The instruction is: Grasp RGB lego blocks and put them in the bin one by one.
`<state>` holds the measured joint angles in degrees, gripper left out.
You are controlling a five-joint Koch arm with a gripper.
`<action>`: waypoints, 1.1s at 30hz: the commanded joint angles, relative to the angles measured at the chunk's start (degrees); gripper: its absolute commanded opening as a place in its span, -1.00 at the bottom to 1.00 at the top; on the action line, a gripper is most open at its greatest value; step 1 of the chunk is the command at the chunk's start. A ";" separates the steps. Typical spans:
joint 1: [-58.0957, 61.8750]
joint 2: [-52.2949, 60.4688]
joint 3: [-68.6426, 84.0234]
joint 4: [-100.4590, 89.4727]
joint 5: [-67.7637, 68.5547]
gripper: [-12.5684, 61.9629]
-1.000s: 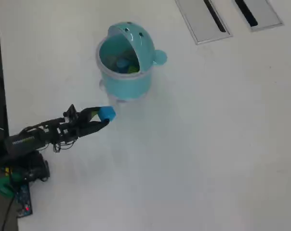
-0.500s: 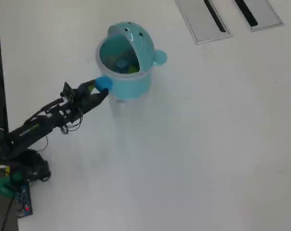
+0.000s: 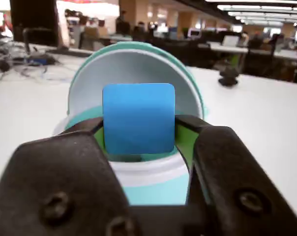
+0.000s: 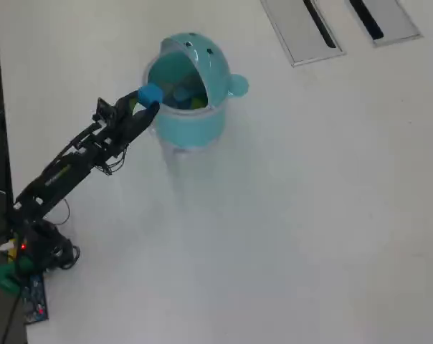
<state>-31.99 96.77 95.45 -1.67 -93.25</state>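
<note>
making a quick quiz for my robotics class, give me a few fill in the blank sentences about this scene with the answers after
1. The gripper is shut on a block whose colour is ____.
2. In the overhead view, the block is held at the bin's ____ rim.
3. The bin's domed lid stands ____, so the inside shows.
4. The bin stands on a table whose colour is ____.

Missing words: blue; left; open; white
</note>
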 commanded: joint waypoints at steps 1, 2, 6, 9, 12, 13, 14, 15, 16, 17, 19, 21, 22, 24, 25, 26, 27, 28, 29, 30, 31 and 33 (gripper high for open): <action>-0.88 0.26 -8.70 -4.48 0.26 -0.26; -1.23 -0.53 -9.49 -4.48 0.00 -0.26; -1.41 -5.98 -15.91 -3.69 -1.67 -0.26; -1.93 -9.84 -20.04 -3.69 -2.11 -0.26; -3.16 -12.66 -23.12 -3.52 -2.20 -0.26; -3.78 -14.06 -24.61 -3.34 -2.20 -0.26; -4.13 -14.85 -25.58 -2.99 -2.20 -0.26; -4.57 -16.08 -27.51 -2.37 -2.20 -0.26; -4.92 -17.58 -29.79 -1.58 -2.29 -0.26; -5.10 -18.63 -31.20 -1.41 -2.29 -0.26; -5.80 -20.83 -34.19 -1.14 -3.69 -0.26; -6.15 -22.50 -36.12 -1.14 -3.78 -0.26; -6.24 -23.29 -37.18 -1.05 -3.78 -0.26; -6.68 -24.79 -39.11 -0.53 -3.78 -0.26; -6.86 -25.93 -39.99 -0.53 -3.78 -0.26; -6.94 -28.12 -42.28 -0.53 -3.87 -0.25; -6.94 -29.18 -43.42 -0.53 -3.87 -0.25; -6.86 -30.15 -44.38 -0.53 -3.87 -0.20; -6.77 -31.20 -45.62 -0.79 -3.60 -0.14; -6.59 -32.26 -46.67 -0.62 -3.25 -0.10; -6.33 -32.43 -46.76 -0.62 -3.08 -0.06; -6.15 -32.70 -47.55 -0.44 -2.99 -0.02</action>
<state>-38.23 62.84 55.20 -1.67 -97.03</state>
